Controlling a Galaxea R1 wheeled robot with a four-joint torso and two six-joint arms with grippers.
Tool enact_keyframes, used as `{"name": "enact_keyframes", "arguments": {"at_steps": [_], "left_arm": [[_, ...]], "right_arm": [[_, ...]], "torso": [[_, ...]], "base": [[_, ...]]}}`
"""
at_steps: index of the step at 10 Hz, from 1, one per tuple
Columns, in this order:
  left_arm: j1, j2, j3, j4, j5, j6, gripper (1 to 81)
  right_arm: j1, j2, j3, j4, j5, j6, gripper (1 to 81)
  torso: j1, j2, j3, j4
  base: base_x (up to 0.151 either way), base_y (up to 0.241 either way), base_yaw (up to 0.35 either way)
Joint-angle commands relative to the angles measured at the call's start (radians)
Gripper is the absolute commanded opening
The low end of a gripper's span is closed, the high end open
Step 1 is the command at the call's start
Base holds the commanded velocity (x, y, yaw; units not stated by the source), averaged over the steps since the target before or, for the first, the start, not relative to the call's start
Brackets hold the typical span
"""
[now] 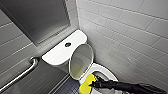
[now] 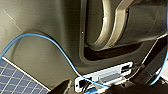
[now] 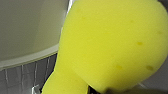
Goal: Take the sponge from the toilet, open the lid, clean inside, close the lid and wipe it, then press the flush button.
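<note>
While pinching the sponge (image 1: 87, 84) at the near rim of the toilet (image 1: 107, 72), poised to scrub inside.
Clamped on the foam by the right gripper (image 1: 93, 85), yellow end jutting left of the dark arm, just below the raised lid (image 1: 81, 61). Probably best done by lowering into the bowl, pressing the foam flat against the porcelain and sweeping round the wall; hold the pinch firm and steer clear of knocking the lid down. Farther off to the left, on the tank: flush button (image 1: 68, 44).
</note>
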Motion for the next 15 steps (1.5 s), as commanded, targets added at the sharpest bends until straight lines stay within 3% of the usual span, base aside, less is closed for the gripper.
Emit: {"name": "enact_keyframes", "arguments": {"at_steps": [1,4,10,15], "left_arm": [[0.031,0.004,0.004,-0.003,0.093,0.005,81.1],[0.031,0.006,0.005,-0.003,0.093,0.005,81.1],[0.031,0.004,0.008,-0.003,0.093,0.006,81.1],[0.031,0.004,0.008,-0.003,0.093,0.006,81.1]], "right_arm": [[0.044,-0.04,0.079,-0.011,-0.058,0.0,1.0],[-0.005,-0.094,0.116,-0.02,-0.027,-0.003,1.0],[-0.058,-0.36,0.354,-0.048,-0.024,-0.001,1.0],[-0.137,-0.55,0.426,-0.049,0.059,-0.001,1.0]], "torso": [[0.0,0.0,0.0,0.0],[0.0,0.0,0.0,0.0],[0.0,0.0,0.0,0.0],[0.0,0.0,0.0,0.0]], "base": [[0.0,0.0,0.0],[0.0,0.0,0.0],[0.0,0.0,0.0],[0.0,0.0,0.0]]}}
